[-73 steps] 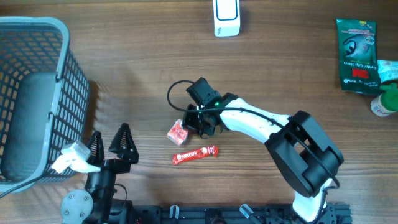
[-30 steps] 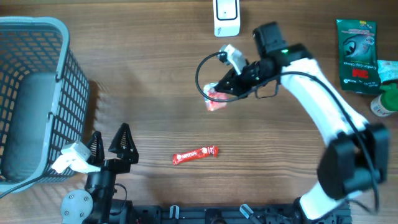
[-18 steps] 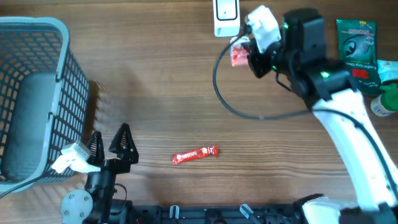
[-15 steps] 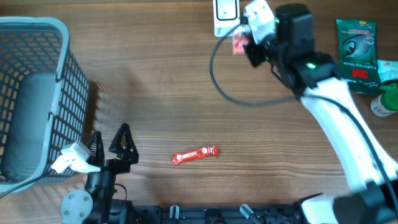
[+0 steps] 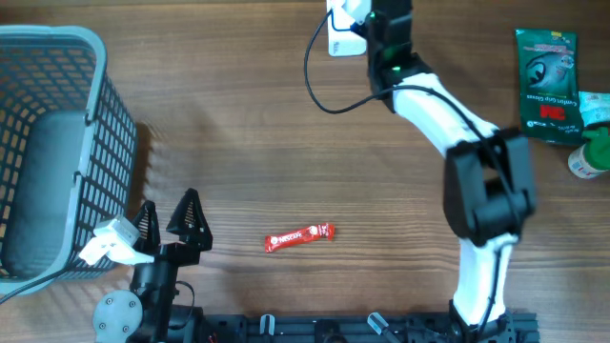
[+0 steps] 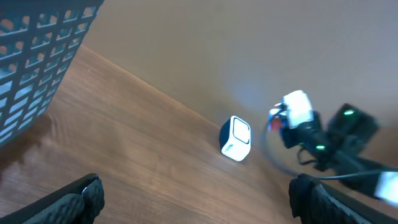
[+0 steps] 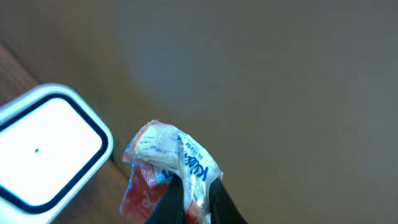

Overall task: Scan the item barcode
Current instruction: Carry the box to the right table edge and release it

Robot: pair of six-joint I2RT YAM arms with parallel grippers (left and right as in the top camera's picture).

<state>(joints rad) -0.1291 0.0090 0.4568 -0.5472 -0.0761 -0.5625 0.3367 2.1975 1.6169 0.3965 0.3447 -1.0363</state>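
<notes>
Wood-grain counter (image 5: 238,124) carries all items observed.

Right arm: extended to the far edge of the counter, wrist over the white scanner (image 5: 335,40). The right pincer (image 7: 189,200) is closed almost fully, its dark fingers (image 7: 214,202) clamped on the lower part of a small red-and-white packet (image 7: 163,165). The packet is crumpled, with blue lettering on its white portion, and is held clear of the counter. In the right wrist view it sits just beside the scanner's white, dark-rimmed face (image 7: 46,149), on that face's right. Contact between the two cannot be confirmed. In the overhead view the packet is out of frame, past the top edge. In the left wrist view a red trace (image 6: 274,123) shows at the arm's tip, just to the right of the scanner (image 6: 235,138); detail there is blurred.

Left arm: parked at the near edge of the counter. The left pincer (image 5: 168,215) stands fully spread and holds nothing. Its fingertips (image 6: 84,194) appear at the bottom corners of its own camera view, well apart.

Other items:
- Grey plastic basket (image 5: 95,46) at the left side, next to the left arm.
- Red coffee stick (image 5: 299,236) lying flat near the front centre, well apart from both pincers.
- Green pouch (image 5: 546,81) at the far right.
- Green-topped container (image 5: 593,152) below the pouch, partly cut off by the frame edge.
</notes>
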